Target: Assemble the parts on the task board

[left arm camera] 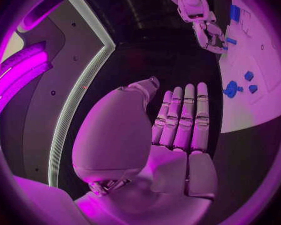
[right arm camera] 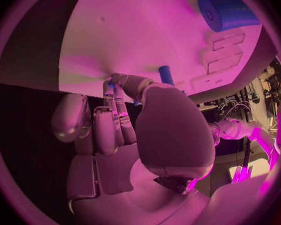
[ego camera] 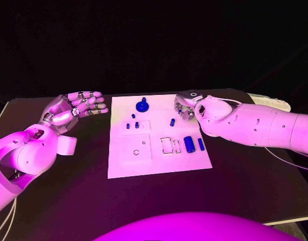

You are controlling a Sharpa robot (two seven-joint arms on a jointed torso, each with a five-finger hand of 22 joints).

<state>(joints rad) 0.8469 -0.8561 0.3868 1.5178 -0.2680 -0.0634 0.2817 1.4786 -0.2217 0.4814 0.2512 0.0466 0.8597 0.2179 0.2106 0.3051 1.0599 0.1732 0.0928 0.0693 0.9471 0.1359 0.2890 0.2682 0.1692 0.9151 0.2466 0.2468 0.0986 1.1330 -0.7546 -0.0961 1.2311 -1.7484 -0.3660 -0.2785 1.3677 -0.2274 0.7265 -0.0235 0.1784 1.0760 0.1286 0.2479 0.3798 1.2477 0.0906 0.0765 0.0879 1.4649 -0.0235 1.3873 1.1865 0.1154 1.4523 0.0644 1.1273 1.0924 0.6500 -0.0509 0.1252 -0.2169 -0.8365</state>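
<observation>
Fingers [right arm camera: 115,92] of right hand [ego camera: 194,107]: bunched at the far right corner of the task board [ego camera: 154,165], apparently pinching a small blue part [right arm camera: 110,85]; grip unconfirmed. Left hand [ego camera: 78,106]: fingers straight, empty, over worktop [ego camera: 67,191] beside board. Advice: confirm pinch before lifting; keep part upright.
</observation>
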